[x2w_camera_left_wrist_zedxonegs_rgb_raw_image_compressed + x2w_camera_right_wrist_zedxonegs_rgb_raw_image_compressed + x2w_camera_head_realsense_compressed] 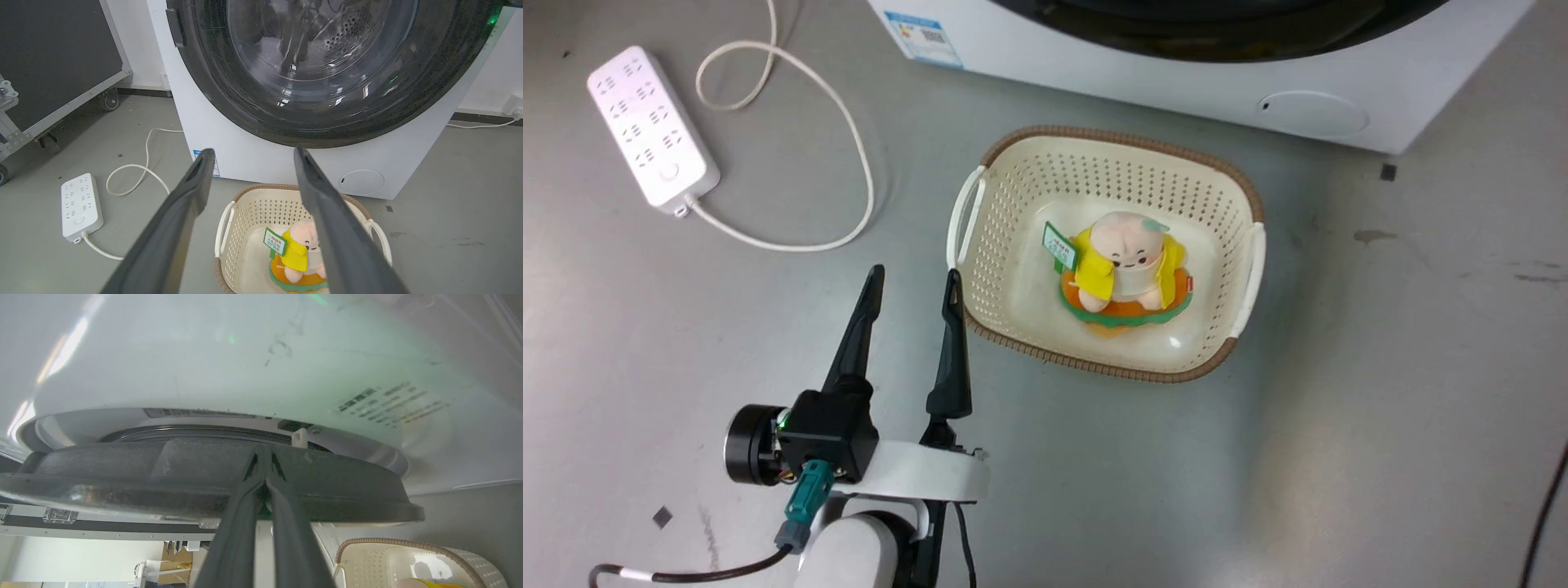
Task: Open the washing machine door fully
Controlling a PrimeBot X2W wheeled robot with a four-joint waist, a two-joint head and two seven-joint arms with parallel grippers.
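Right tool (pixel 263 454) fingers pressed together, tips against rim of washing machine door (pixel 122 482); door sits slightly off white machine front (pixel 245 355). My left tool (pixel 913 286) spread apart, hanging over floor (pixel 1339 449) beside basket (pixel 1111 135).

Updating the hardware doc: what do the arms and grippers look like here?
Left gripper: two long, tapered black fingers on a black block, black cylinder beside it, teal connector with black cable, white forearm. Right gripper: dark grey fingers, slotted near the tips.

door (pixel 245 110) top cropped, sticker (pixel 923 37) text unreadable
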